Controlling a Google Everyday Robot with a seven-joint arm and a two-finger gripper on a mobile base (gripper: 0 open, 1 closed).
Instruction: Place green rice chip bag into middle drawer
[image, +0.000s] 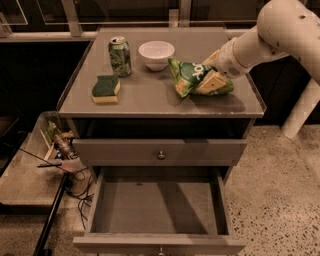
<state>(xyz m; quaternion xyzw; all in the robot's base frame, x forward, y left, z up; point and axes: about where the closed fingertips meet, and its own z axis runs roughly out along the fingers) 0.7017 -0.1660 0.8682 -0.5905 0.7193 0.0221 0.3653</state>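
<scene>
Green rice chip bag (187, 75) lies by the desk's (150, 100) right edge, long side pointing left, with the gripper's (212, 70) fingers closing on its right end.

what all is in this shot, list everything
cabinet: 1, grey, centre
green rice chip bag: 1, green, cabinet top, right
soda can: 1, green, top back left, upright
bowl: 1, white, right of the can
sponge: 1, green and yellow, top front left
closed drawer: 1, grey, under the top
middle drawer: 1, grey, pulled open below
box of clutter: 1, mixed, floor left
arm: 1, white, from the right
gripper: 1, tan, on the bag's right half
</scene>
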